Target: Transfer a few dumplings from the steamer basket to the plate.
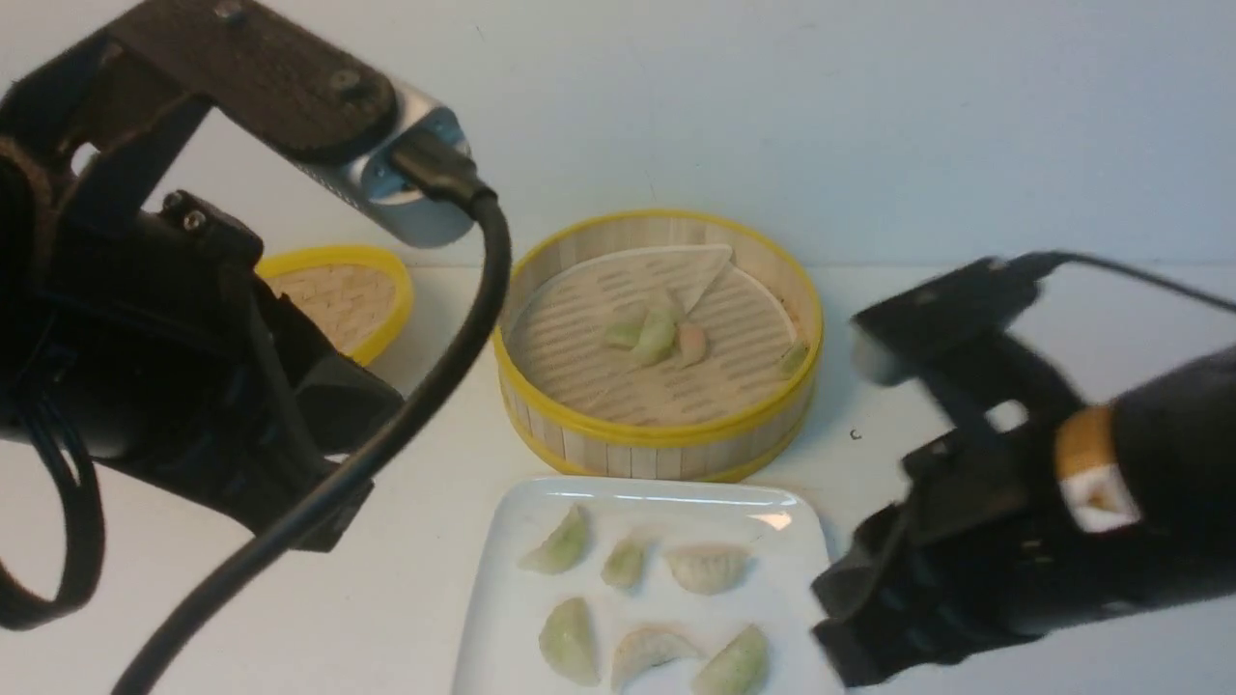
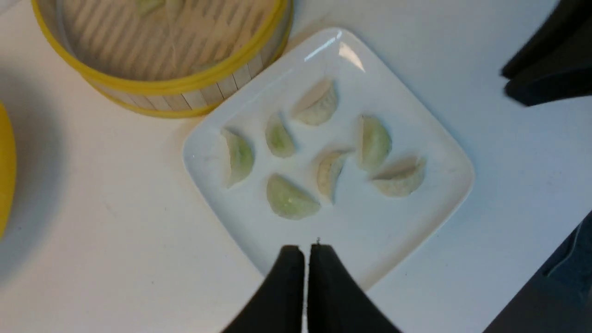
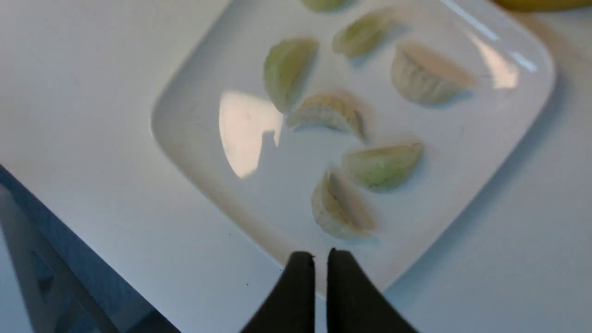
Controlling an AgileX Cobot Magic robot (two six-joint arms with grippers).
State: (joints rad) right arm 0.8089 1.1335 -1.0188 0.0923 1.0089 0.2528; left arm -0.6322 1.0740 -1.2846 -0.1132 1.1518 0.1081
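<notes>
The round steamer basket (image 1: 657, 444) stands at the back middle of the table with a few dumplings (image 1: 657, 338) clustered on its slotted floor and one more by its right wall. In front of it lies the white square plate (image 1: 512, 579) with several dumplings (image 1: 708, 567) spread over it. My right gripper (image 3: 321, 255) hovers over the plate's right edge, just short of a whitish dumpling (image 3: 335, 208), its jaws almost together and empty. My left gripper (image 2: 306, 249) hangs to the left of the plate, shut and empty.
A flat woven lid (image 1: 343, 299) with a yellow rim lies at the back left, partly behind my left arm. The table's front edge (image 3: 69, 286) runs close to the plate. A white wall rises behind the basket.
</notes>
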